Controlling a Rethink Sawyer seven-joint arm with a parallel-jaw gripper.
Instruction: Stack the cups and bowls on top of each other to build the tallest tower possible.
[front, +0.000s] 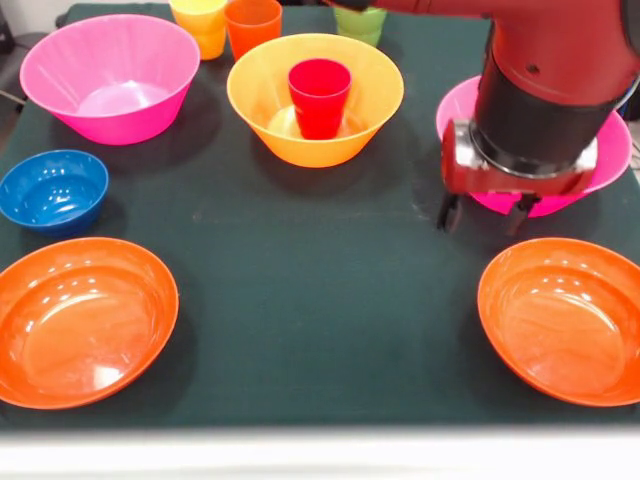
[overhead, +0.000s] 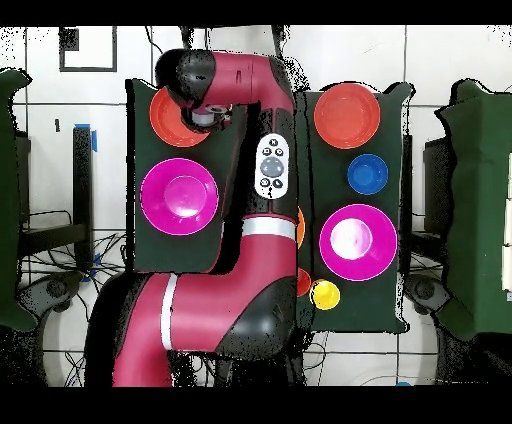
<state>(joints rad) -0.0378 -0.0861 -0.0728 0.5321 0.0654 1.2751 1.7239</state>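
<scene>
- The red and black arm is seen reaching down at the right of the front view, its gripper hanging with two dark fingers spread apart and nothing held between them.
- The gripper is poised over the table in front of a large deep pink plastic bowl, largely hidden behind the wrist; a second large deep pink bowl sits empty at the far left.
- The tower is only begun: a large light orange plastic bowl holds one small red plastic tumbler, upright, mouth up.
- The tower is judged to lie well to the left of the gripper in the front view and a good way farther back, so a carry sideways and back is called for.
- Two wide shallow red-orange bowls, one at near left and one at near right, lie empty; the right one is just beside the gripper.
- A small blue plastic bowl rests empty at the left, well apart from the gripper.
- Yellow, orange and green tumblers stand along the far edge.
</scene>
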